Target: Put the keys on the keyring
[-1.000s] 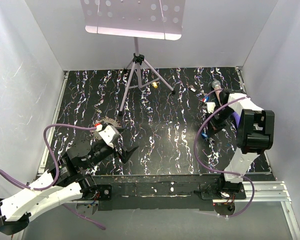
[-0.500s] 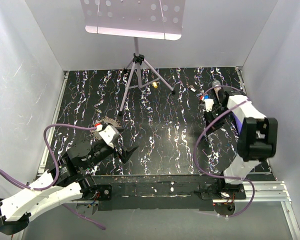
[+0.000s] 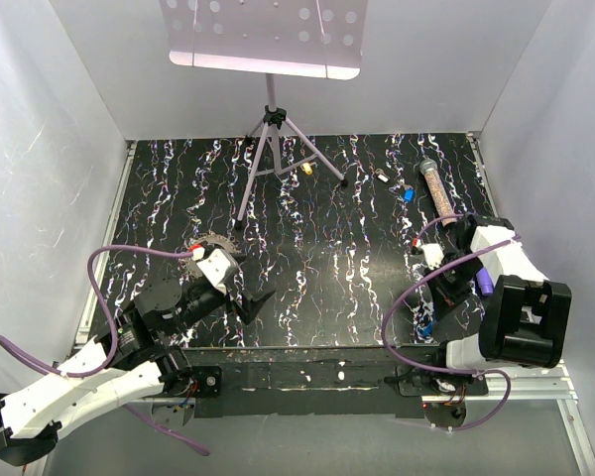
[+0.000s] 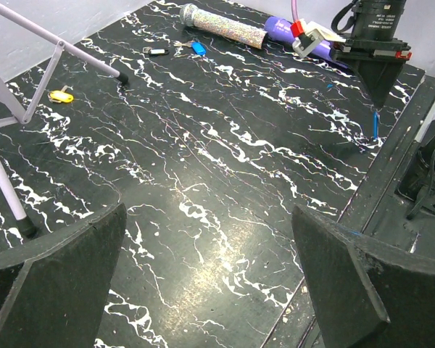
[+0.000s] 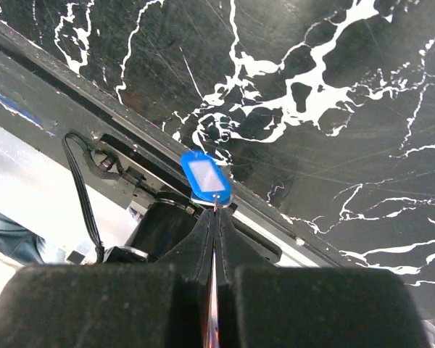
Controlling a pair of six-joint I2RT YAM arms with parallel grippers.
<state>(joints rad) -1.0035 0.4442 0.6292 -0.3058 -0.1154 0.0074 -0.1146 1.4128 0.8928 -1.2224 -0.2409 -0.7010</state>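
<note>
blue key at the very tips of the closed right jaws

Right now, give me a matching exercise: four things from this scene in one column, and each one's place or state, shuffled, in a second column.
Things
1. left gripper
2. right gripper
3. yellow key
4. glittery tube

Places or states
A. shut on a blue key
B. lying near the far right corner of the table
C. open, holding nothing
D. lying near a tripod foot

Pairs: 1-C, 2-A, 3-D, 4-B
</note>
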